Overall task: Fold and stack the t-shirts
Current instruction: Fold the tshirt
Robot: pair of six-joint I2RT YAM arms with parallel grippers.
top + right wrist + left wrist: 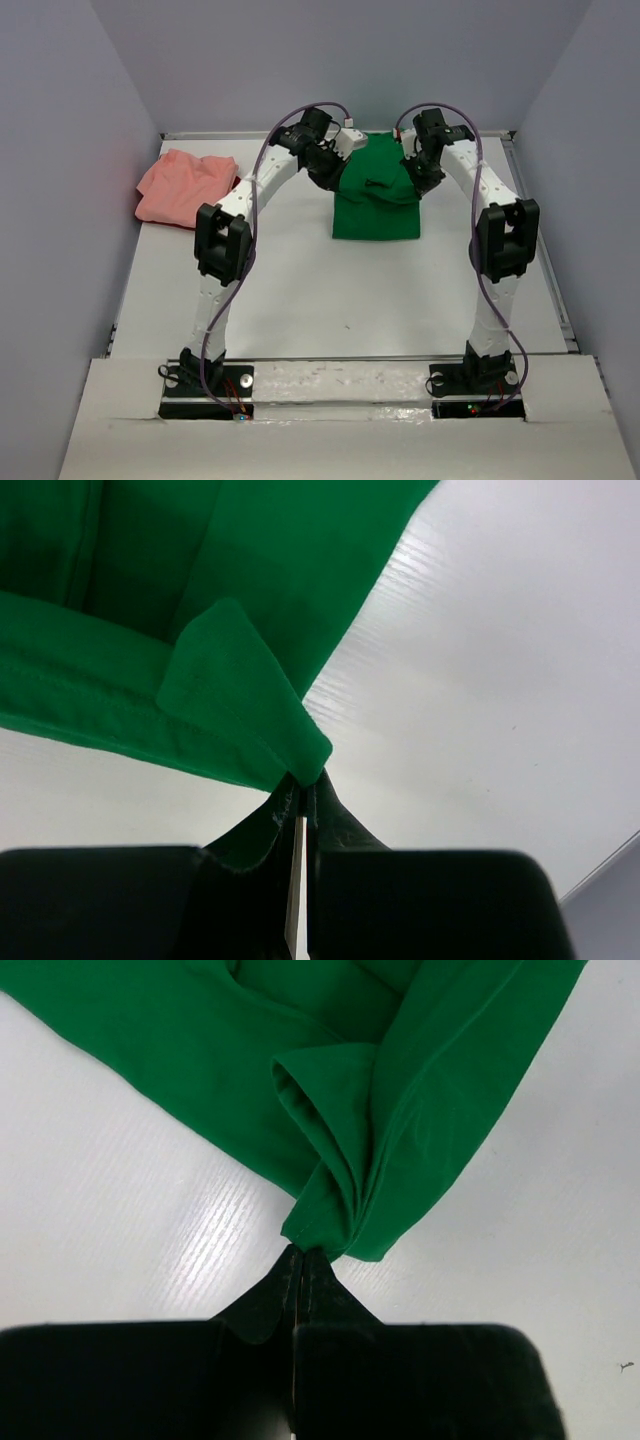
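Two corners of the green t-shirt (376, 200) held
Left gripper (300, 1257) and right gripper (303, 782) each pinch its cloth tight; salmon-pink t-shirt (185, 187) lies well apart.

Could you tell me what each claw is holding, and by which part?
Both hold the green t-shirt: left claw pinches a bunched edge fold, right claw a folded corner.

Soft matt cloth, smooth-faced, stitched hems: green t-shirt (400, 1080). Same matt cloth, rumpled: salmon-pink t-shirt (185, 187). Smooth white table (330, 300), finely ribbed, faint sheen. Matt black, plastic-looking: left gripper (300, 1255), right gripper (303, 783). Smooth white shells, slight gloss: arms (210, 310).
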